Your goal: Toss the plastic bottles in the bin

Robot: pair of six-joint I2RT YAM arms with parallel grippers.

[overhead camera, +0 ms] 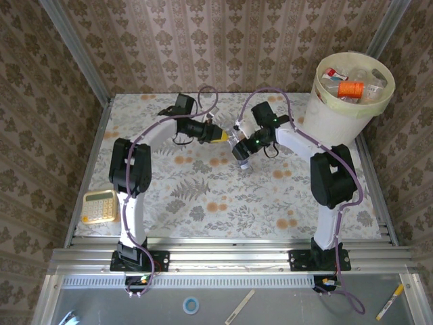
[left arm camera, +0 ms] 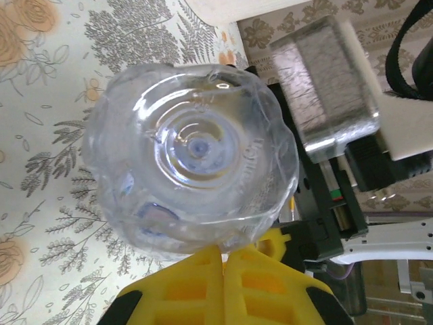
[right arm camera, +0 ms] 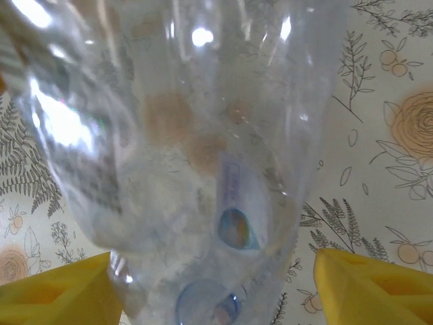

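A clear crushed plastic bottle [overhead camera: 239, 143] hangs above the middle of the floral table, between the two arms. My left gripper [overhead camera: 222, 137] is shut, its yellow fingertips [left arm camera: 215, 261] pinching the lower edge of the bottle's base [left arm camera: 193, 149]. My right gripper [overhead camera: 243, 152] is open around the bottle's body [right arm camera: 196, 169]; its left finger [right arm camera: 61, 294] touches the plastic and its right finger [right arm camera: 372, 291] stands a little off it. The bin [overhead camera: 331, 125] stands at the far right corner, with an orange bottle [overhead camera: 350, 89] and others inside.
A yellow calculator [overhead camera: 99, 206] lies at the table's left edge. The right arm's elbow [overhead camera: 333, 177] rises in front of the bin. Below the table's near rail lie a tape roll [overhead camera: 191, 306] and a marker [overhead camera: 389, 302].
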